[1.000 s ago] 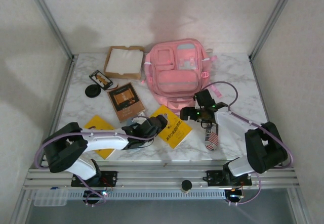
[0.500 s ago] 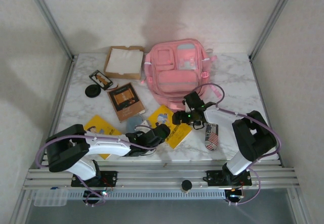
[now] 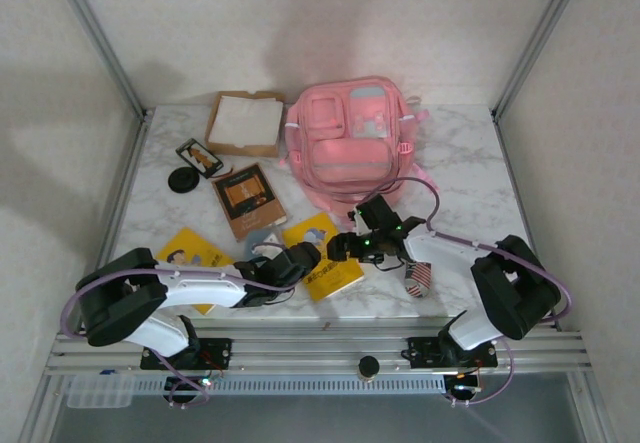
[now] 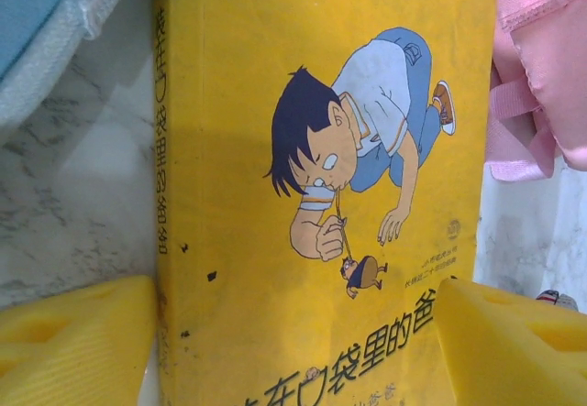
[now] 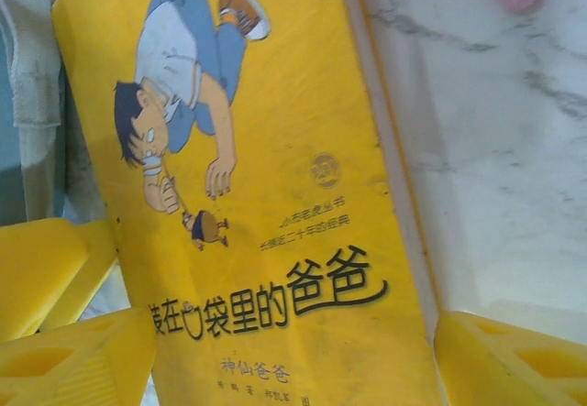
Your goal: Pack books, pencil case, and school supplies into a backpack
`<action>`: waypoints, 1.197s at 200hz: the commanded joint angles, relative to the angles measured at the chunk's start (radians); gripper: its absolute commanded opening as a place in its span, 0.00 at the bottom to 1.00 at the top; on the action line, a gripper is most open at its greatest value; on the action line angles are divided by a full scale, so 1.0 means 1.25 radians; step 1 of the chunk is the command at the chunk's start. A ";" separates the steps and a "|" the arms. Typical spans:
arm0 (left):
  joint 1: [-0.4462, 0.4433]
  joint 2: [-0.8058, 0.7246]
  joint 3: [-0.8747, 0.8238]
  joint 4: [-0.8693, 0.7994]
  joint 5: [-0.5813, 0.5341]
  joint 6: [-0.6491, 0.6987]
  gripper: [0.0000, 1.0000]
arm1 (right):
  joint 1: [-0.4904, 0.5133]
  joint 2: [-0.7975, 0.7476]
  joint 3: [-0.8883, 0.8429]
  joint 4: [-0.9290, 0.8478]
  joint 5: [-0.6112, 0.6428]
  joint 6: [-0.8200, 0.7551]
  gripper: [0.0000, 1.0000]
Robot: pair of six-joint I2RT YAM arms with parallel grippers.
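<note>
1. The left gripper (image 3: 303, 260) is low over the near left side of the big yellow book (image 3: 324, 269). Its yellow fingers (image 4: 73, 333) are spread wide, one by each side of the book. It holds nothing.
2. The right gripper (image 3: 337, 249) is over the far right side of the same book. Its fingers (image 5: 514, 360) are spread wide too, with nothing held. I cannot tell if any finger touches the cover.
3. The big yellow book lies flat on the table (image 3: 460, 163), close to the front edge. Its cover shows a cartoon boy bending down.
4. A small thing with flag stripes (image 3: 418, 277) lies just right of it.
5. The small yellow book (image 3: 190, 248) lies flat to the left, partly under the left arm.
6. A soft blue-grey thing (image 3: 262, 243) lies between the two yellow books. It is too hidden to name.
7. The brown book (image 3: 249, 199) lies flat a bit farther back.
8. A black round disc (image 3: 183, 180) and a small flat dark thing (image 3: 200, 156) lie near the left edge.
9. The pink backpack (image 3: 350, 143) lies at the back, front pockets up. One pink strap reaches near the big yellow book.
10. A cardboard tray (image 3: 213, 131) with a white sheet sits just left of the backpack.
</note>
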 commanded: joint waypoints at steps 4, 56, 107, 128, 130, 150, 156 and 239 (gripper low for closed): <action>0.014 -0.009 0.000 -0.032 -0.005 0.039 0.78 | -0.037 0.020 0.009 -0.009 -0.010 -0.013 0.79; 0.017 0.005 0.008 -0.025 0.016 0.049 0.75 | -0.023 0.084 0.026 0.001 -0.026 -0.040 0.64; 0.017 0.015 0.005 -0.035 0.021 0.044 0.74 | -0.008 0.044 0.029 0.000 -0.111 -0.055 0.58; 0.017 0.016 0.004 -0.039 0.017 0.041 0.74 | -0.008 0.019 0.034 -0.025 -0.104 -0.066 0.55; 0.017 0.015 0.004 -0.040 0.017 0.041 0.74 | -0.009 0.015 0.034 -0.026 -0.105 -0.067 0.55; 0.016 0.016 0.006 -0.044 0.015 0.041 0.74 | -0.008 -0.008 0.028 -0.022 -0.139 -0.075 0.53; 0.014 0.017 0.008 -0.048 0.012 0.038 0.74 | -0.007 -0.010 0.027 -0.025 -0.154 -0.079 0.51; 0.011 0.029 0.023 -0.061 0.004 0.034 0.73 | -0.007 -0.052 0.038 -0.094 -0.104 -0.131 0.24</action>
